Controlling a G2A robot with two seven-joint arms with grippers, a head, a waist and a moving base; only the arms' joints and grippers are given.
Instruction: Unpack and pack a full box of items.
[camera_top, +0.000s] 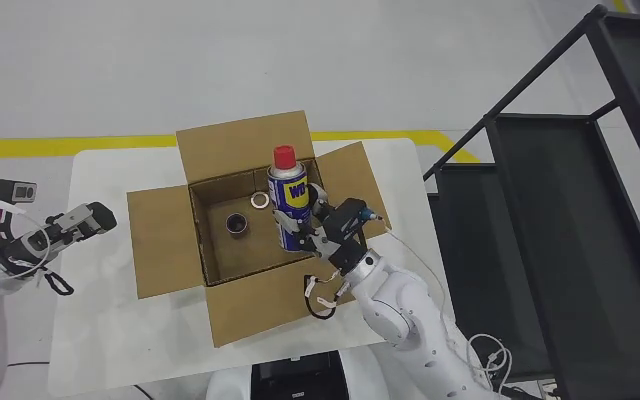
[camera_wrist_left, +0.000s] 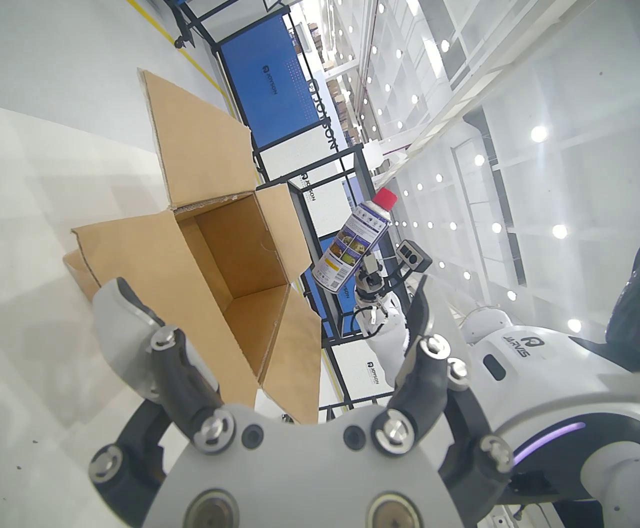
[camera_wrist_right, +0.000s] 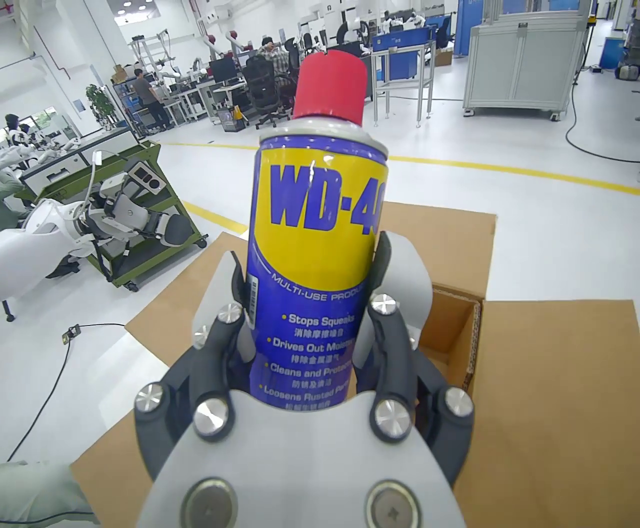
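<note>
Spray can (camera_wrist_right: 315, 250) is pinched low on its body by the right tool (camera_wrist_right: 312, 285) and held nearly upright above the open cardboard box (camera_top: 160, 240) on the white desk (camera_top: 110, 330) — blue and yellow body, red cap. The left tool (camera_wrist_left: 267, 305) is held with fingers spread at the desk's left edge — well apart from the box.

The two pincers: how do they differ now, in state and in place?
The right pincer is shut on the spray can; the left pincer is open and holds nothing. The right pincer is above the open box; the left pincer is near the edge of the table, apart from the box. Both are of the same build.
</note>
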